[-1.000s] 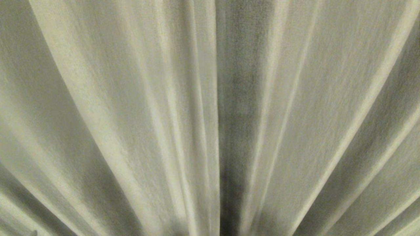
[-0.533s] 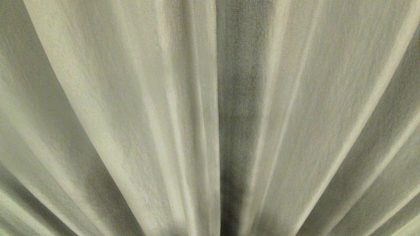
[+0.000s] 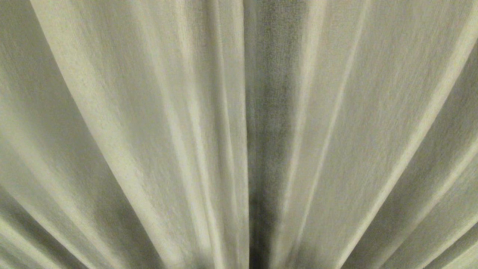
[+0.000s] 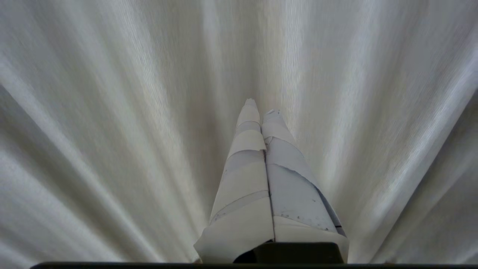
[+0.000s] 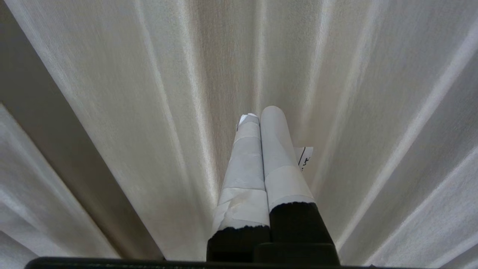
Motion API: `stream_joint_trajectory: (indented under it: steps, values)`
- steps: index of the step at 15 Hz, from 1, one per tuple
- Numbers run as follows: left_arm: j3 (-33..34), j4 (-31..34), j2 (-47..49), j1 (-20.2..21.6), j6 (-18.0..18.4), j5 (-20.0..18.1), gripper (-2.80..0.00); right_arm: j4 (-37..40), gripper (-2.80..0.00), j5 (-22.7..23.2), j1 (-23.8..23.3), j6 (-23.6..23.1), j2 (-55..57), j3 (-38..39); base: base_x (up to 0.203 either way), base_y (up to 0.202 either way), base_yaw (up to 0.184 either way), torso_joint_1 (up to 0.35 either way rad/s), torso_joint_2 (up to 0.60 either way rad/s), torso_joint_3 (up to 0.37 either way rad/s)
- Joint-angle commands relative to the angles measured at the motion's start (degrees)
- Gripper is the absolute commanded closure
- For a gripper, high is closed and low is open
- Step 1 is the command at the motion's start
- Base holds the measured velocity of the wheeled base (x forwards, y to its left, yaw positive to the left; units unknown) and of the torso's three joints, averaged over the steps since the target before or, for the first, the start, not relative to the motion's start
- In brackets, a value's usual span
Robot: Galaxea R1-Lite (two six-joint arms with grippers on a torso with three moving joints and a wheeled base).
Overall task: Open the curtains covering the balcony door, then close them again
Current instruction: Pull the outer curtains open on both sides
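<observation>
Pleated cream curtains (image 3: pixel 149 130) filling every view, no floor or other supporting surface visible

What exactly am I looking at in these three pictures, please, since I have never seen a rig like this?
This is a wheeled robot with two arms, facing closed curtains. One picture comes from a camera on its head: it shows only cream pleated fabric, with a darker seam down the middle, and no arm. The other two come from cameras on the wrists, looking along the fingers. The left gripper and the right gripper each show two tape-wrapped fingers pressed together, pointing at the fabric. Both are shut and hold nothing. No door is visible.
</observation>
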Motion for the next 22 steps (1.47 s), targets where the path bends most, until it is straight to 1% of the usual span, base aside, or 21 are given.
stream_joint_trajectory:
  steps: [1, 4, 12, 16, 18, 19, 20, 21, 22]
  values:
    - [0.0, 0.0, -1.3, -0.1, 0.0, 0.0, 0.0, 0.0, 0.0, 0.0, 0.0, 0.0, 0.1, 0.0, 0.0, 0.0, 0.0, 0.0, 0.0, 0.0]
    - [0.0, 0.1, -1.3, -0.1, -1.2, 0.1, 0.0, 0.0, 0.0, 0.0, 0.0, 0.0, 0.1, 0.0, 0.0, 0.0, 0.0, 0.0, 0.0, 0.0]
    - [0.0, 0.1, -1.3, 0.0, -1.2, 0.1, 0.0, 0.0, 0.0, 0.0, 0.0, 0.0, 0.1, 0.0, 0.0, 0.0, 0.0, 0.0, 0.0, 0.0]
    - [0.0, 0.1, -1.3, 0.0, -1.2, 0.1, 0.0, 0.2, 0.0, 0.2, 0.0, -1.8, 0.1, 0.0, 0.0, 0.0, 0.0, 0.0, 0.0, 0.0]
    - [0.0, 0.1, -1.3, -0.1, -1.2, 0.2, 0.0, 0.1, 0.0, 0.0, 0.0, -0.1, 0.1, 0.0, 0.0, 0.0, 0.0, 0.0, 0.0, 0.0]
    - [0.0, 0.1, -1.3, -0.1, -1.2, 0.1, 0.0, 0.0, 0.0, 0.0, 0.0, -0.1, 0.0, 0.0, 0.0, 0.0, 0.0, 0.0, 0.0, 0.0]
    - [0.0, 0.1, -1.3, -0.1, -1.2, 0.1, 0.0, -0.1, 0.0, 0.2, 0.0, -0.5, 0.0, 0.0, 0.0, 0.0, 0.0, 0.0, 0.0, 0.0]
    - [0.0, 0.1, -1.3, -0.1, -1.2, 0.2, 0.0, -0.2, 0.0, 0.3, 0.0, -1.9, 0.0, 0.0, 0.0, 0.0, 0.0, 0.0, 0.0, 0.0]
    - [0.0, 0.1, -1.3, -0.1, -1.2, 0.1, 0.0, -0.4, 0.0, 1.3, 0.0, -4.5, 0.0, 0.0, 0.0, 0.0, 0.0, 0.0, 0.0, 0.0]
